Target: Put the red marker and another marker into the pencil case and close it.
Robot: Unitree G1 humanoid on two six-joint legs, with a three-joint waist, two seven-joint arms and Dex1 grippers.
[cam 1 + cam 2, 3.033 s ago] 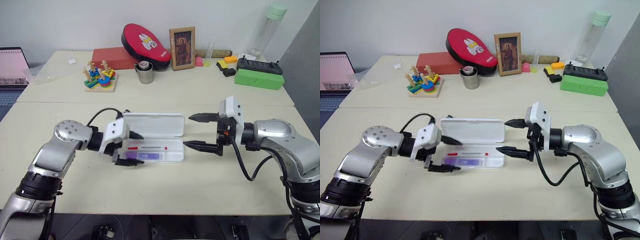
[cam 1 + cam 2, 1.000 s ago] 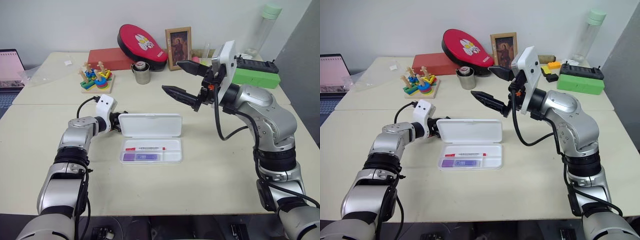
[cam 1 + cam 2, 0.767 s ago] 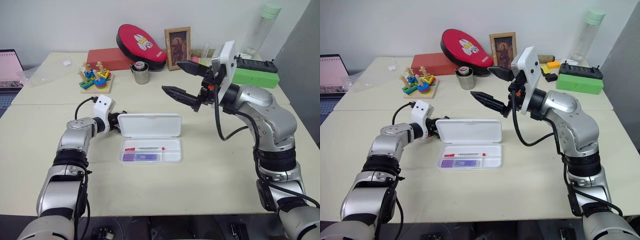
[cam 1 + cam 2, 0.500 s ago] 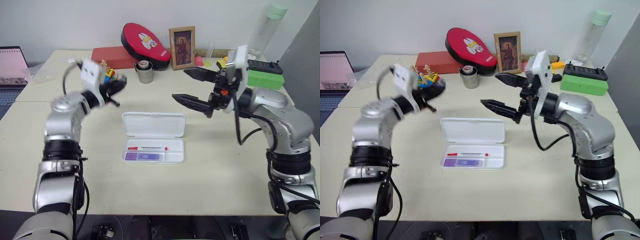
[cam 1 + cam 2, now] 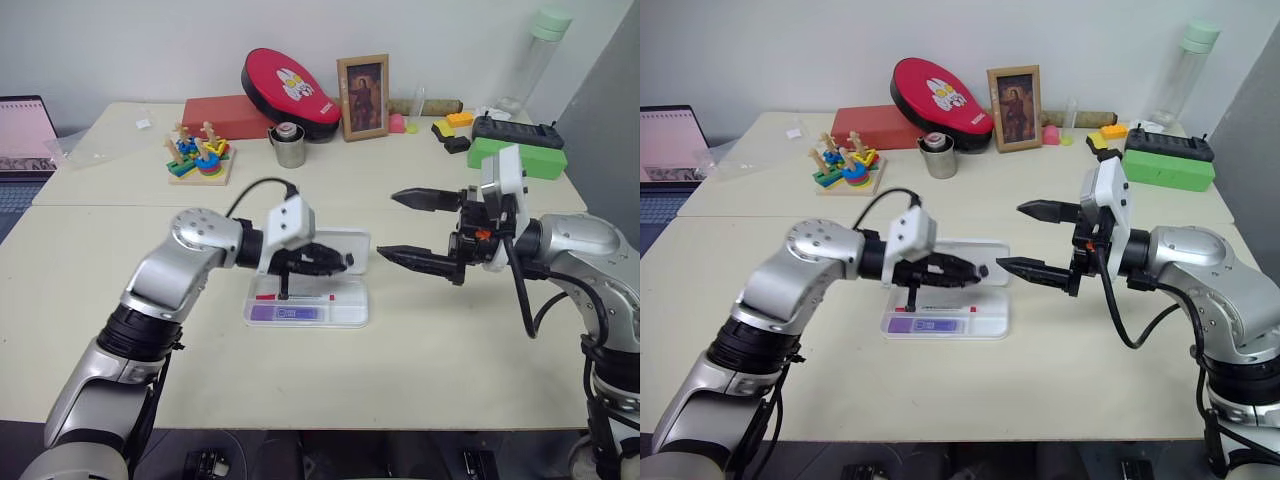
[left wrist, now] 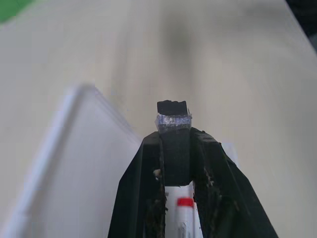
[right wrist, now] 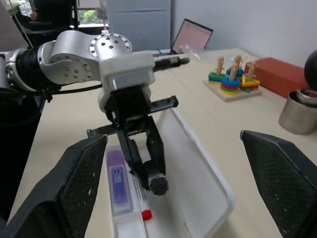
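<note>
Holding my left gripper (image 5: 975, 270) pressed together on a small black block, over the white rectangular plastic pencil case (image 5: 345, 312), apparently to set the block inside. Slim red-capped marker (image 5: 295, 297) and flat lilac highlighter (image 5: 284, 314) lie inside. My right gripper (image 5: 409, 229) stands spread wide beside it, clear.

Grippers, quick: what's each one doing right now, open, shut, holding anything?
Left gripper: shut, holding a small black block, over the open pencil case.
Right gripper: open wide, empty, beside the case.

Glossy white plastic pencil case (image 5: 345, 305) lies on a smooth matt table (image 5: 400, 370).
</note>
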